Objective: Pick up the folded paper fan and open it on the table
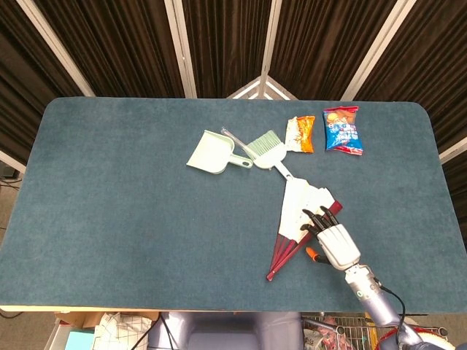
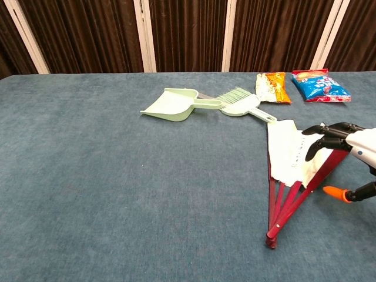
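Note:
The paper fan (image 1: pixel 295 208) lies partly spread on the blue table, white paper on dark red ribs, its pivot toward the front edge. In the chest view the fan (image 2: pixel 288 153) fills the right middle. My right hand (image 1: pixel 333 243) is over the fan's right side, palm down, its dark fingertips (image 1: pixel 319 217) spread over the paper and the outer red rib. The chest view shows the same hand (image 2: pixel 352 147) with fingers (image 2: pixel 320 138) arched down at the paper's edge and the orange-tipped thumb held apart below. I cannot tell whether they touch. My left hand is out of sight.
A pale green dustpan (image 1: pixel 211 153) and matching brush (image 1: pixel 268 148) lie behind the fan, the brush handle nearly reaching the paper. An orange snack packet (image 1: pixel 301 134) and a blue one (image 1: pixel 342 130) lie at the back right. The table's front edge (image 1: pixel 219 308) is close behind the hand.

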Available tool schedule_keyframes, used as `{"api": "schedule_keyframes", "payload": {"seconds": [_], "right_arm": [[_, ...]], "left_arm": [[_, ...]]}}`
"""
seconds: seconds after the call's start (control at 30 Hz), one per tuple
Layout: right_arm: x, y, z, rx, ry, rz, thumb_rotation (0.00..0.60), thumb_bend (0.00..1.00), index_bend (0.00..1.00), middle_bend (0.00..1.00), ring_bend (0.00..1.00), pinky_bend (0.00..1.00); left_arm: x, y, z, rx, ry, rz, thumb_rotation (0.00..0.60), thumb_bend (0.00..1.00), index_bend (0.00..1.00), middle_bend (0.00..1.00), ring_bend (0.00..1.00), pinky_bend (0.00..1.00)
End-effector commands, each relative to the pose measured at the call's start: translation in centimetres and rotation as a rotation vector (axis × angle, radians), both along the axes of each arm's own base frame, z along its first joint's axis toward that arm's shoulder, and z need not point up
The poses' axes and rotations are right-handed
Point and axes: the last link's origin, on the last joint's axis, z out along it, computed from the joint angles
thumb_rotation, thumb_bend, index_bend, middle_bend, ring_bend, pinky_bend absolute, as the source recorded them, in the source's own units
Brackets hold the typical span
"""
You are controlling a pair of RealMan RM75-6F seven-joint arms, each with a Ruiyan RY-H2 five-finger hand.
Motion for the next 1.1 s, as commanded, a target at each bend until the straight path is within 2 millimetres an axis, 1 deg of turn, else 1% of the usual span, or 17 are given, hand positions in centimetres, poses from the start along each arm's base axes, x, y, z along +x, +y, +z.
{"api": "schedule_keyframes", "payload": {"seconds": [0.03, 0.23, 0.37, 0.83, 1.03, 1.1], "right_arm": [[-0.3, -0.1, -0.3, -0.008, 0.002, 0.019, 0.600, 0.32, 0.37, 0.14, 0.23, 0.10], [-1.1, -0.4, -0.5, -0.011, 0.023, 0.026, 0.600, 0.32, 0.37, 0.15, 0.23, 0.10], [-1.4, -0.4, -0.8, -0.020, 0.005, 0.024, 0.600, 0.32, 0.37, 0.16, 0.23, 0.10], [-2.5, -0.8, -2.4, 0.008, 0.055, 0.027, 0.600, 0.33, 0.39, 0.17, 0.24, 0.10], [-2.2, -1.4, -2.6, 0.001, 0.046, 0.033, 0.600, 0.34, 0.46, 0.18, 0.25, 0.10], [-2.2, -1.6, -2.6, -0.002, 0.043, 0.034, 0.600, 0.35, 0.51, 0.18, 0.25, 0.11]], "left_arm": [[0.0, 0.1, -0.2, -0.002, 0.005, 0.002, 0.600, 0.21, 0.10, 0.00, 0.00, 0.00], [0.1, 0.1, -0.5, -0.010, 0.014, 0.005, 0.600, 0.21, 0.10, 0.00, 0.00, 0.00], [0.2, 0.1, -0.6, -0.011, 0.019, 0.007, 0.600, 0.21, 0.10, 0.00, 0.00, 0.00], [0.1, 0.2, -0.7, -0.010, 0.025, 0.022, 0.600, 0.21, 0.10, 0.00, 0.00, 0.00], [0.1, 0.2, -0.8, -0.015, 0.031, 0.027, 0.600, 0.21, 0.10, 0.00, 0.00, 0.00], [0.1, 0.3, -0.9, -0.015, 0.032, 0.028, 0.600, 0.21, 0.10, 0.00, 0.00, 0.00]]}}
